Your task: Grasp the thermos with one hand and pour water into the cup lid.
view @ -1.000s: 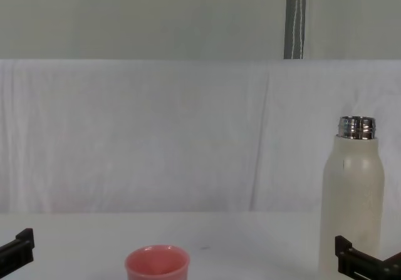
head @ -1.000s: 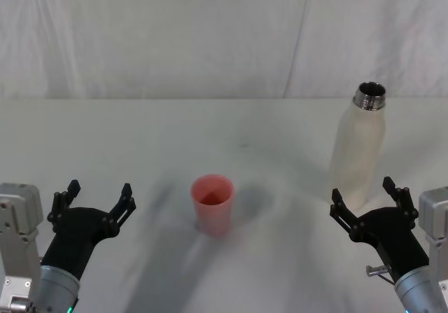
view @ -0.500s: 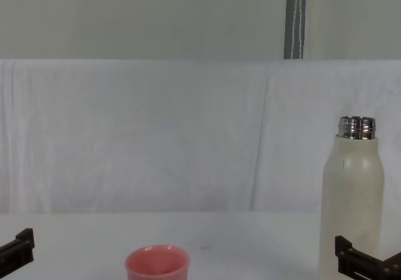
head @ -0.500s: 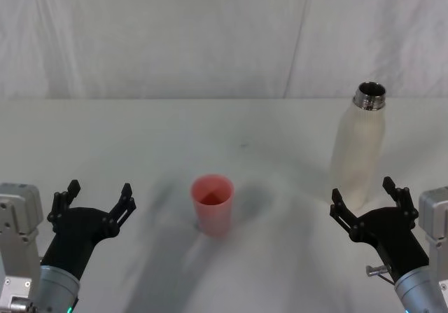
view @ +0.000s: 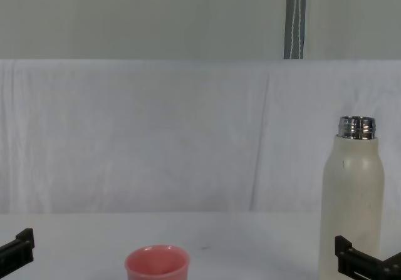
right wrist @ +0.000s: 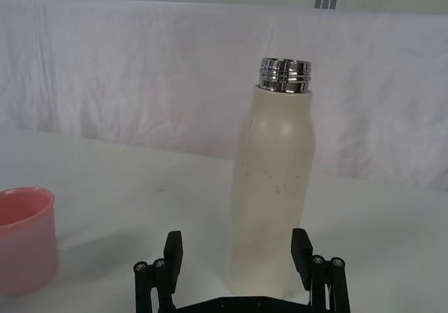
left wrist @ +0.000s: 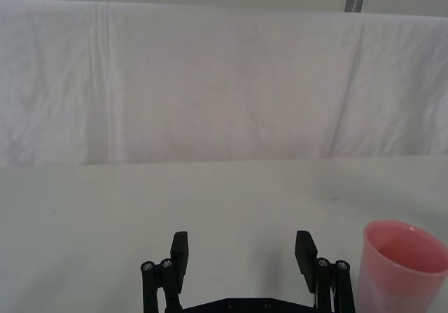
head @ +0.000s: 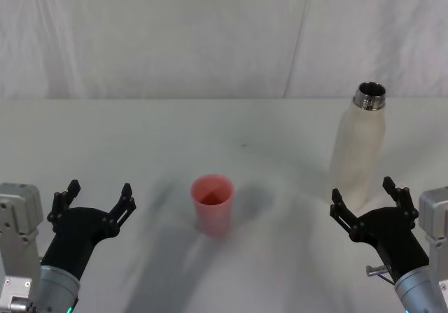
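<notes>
1. The white table [head: 140, 138] is carrying two things and is showing soft grey shadows around the cup and ahead of both arms.
2. A white, creased cloth backdrop [head: 175, 40] is hanging along the table's far edge, at 12 o'clock in the head view; in the chest view a pale wall [view: 138, 17] is rising above it, with a grey vertical pole [view: 296, 18] standing at about 1 o'clock.
3. The thermos [head: 358, 148] is standing upright at about 3 o'clock from the table's centre, uncapped, its shiny threaded steel neck open at the top.
4. The pink cup lid [head: 212, 203] is sitting upright near the centre, toward 6 o'clock, mouth up and well apart from the thermos, at roughly 8 o'clock from it.
5. The right gripper [head: 365, 195] is hovering at the thermos's 6 o'clock, just in front of its base, with its black fingers spread wide and holding nothing; in the right wrist view the bottle [right wrist: 274, 187] is lining up between the two fingertips [right wrist: 173, 246] but lying beyond them, not touching.
6. The left gripper [head: 96, 194] is waiting at about 9 o'clock from the cup lid, apart from it, its fingers likewise spread wide and gripping nothing; the left wrist view is showing the cup [left wrist: 402, 267] beside one fingertip [left wrist: 305, 246].
</notes>
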